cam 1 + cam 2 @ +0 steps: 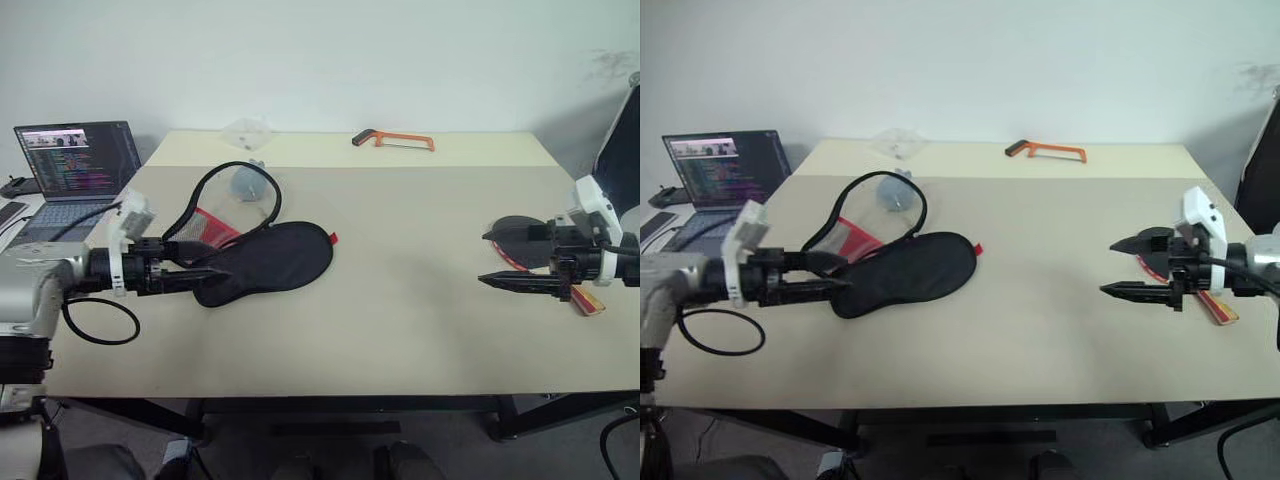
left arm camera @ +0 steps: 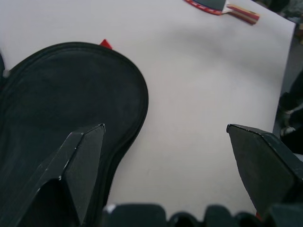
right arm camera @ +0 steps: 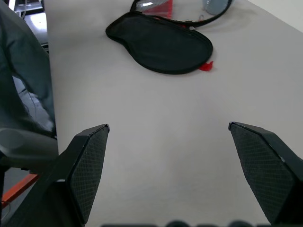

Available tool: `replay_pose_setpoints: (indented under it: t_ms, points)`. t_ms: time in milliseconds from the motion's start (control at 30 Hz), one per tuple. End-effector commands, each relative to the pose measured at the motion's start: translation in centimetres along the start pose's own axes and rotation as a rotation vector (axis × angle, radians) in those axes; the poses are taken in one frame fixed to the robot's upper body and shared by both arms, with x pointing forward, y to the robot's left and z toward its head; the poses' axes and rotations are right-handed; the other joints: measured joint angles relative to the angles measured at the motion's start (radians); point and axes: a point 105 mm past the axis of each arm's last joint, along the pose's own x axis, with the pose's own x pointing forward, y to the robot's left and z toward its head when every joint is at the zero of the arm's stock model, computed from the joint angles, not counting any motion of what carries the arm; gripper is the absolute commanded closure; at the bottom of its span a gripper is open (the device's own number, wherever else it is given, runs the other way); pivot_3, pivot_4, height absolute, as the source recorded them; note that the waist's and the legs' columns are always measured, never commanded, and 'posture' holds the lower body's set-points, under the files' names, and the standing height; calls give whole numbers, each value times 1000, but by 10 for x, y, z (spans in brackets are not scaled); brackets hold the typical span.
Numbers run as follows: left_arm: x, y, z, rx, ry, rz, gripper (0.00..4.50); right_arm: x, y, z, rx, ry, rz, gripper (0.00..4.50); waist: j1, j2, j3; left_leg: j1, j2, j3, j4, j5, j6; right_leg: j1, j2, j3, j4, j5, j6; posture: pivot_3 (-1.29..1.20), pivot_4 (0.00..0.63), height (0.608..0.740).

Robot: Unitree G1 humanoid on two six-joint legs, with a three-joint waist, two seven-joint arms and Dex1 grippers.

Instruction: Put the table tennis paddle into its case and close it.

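Step now: You have not picked anything up yet. I think the first job is to grab the paddle (image 1: pixel 530 243).
How to do it well: Bring your right gripper (image 1: pixel 1118 267) down low and go for the wood handle, which pokes out toward the near table (image 1: pixel 400 300) edge, not the flat round face. A flat bat is hard to pinch from on top, so slide one finger under the handle if you can.
Other hand: Use your left gripper (image 1: pixel 196 268) to hold the case (image 1: pixel 270 260) still and keep its mouth wide. I cannot tell from here where the opening is.
Right gripper: Wide open, holding nothing. It hangs in front of the paddle and points toward the middle of the table.
Left gripper: Wide open too, holding nothing. Its tips hang over the near end of the case.
Paddle: It lies flat at the right side of the table, just behind your right gripper and partly hidden by it.
Case: It lies flat on the left side, well apart from the paddle.
Watch out: The rim of the clear cover loops out behind the case. Don't snag a finger in it.
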Motion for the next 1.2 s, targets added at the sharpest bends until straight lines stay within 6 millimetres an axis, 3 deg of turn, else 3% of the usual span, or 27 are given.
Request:
replay_pose_setpoints:
  t_ms: [33,267,433,800,900,1133,1200]
  points:
    - [-8,3,12,55,-18,11,0,0,4,14,-46,-35,5,47,0,0,0,0,0,0,0,0,0,0,0,0,0,0,0,0,150,740]
    - [-6,5,-3,11,-11,22,0,8,7,18,-55,-60,17,47,0,0,0,0,0,0,0,0,0,0,0,0,0,0,0,0,150,740]
    - [-9,23,-31,85,168,114,0,11,9,21,-79,-61,18,47,1,0,0,0,0,0,0,0,0,0,0,0,0,0,0,0,150,740]
    - [42,58,-51,313,304,209,0,23,4,16,-90,-71,-22,47,6,-2,-1,0,-1,0,1,0,1,1,-1,0,0,1,0,0,150,740]
    - [52,55,-72,334,391,159,0,19,5,18,-92,-75,-32,47,3,-2,-1,0,-1,0,1,0,1,1,-1,0,0,1,0,0,150,740]
    - [66,43,-80,265,373,48,0,13,6,17,-91,-65,-47,47,4,-3,-2,0,-1,0,1,0,1,1,-1,-1,1,1,1,0,150,740]
    - [69,48,-87,289,422,70,0,13,3,17,-96,-60,-69,47,4,-3,-2,0,-2,0,1,0,1,1,-1,0,1,1,1,0,150,740]
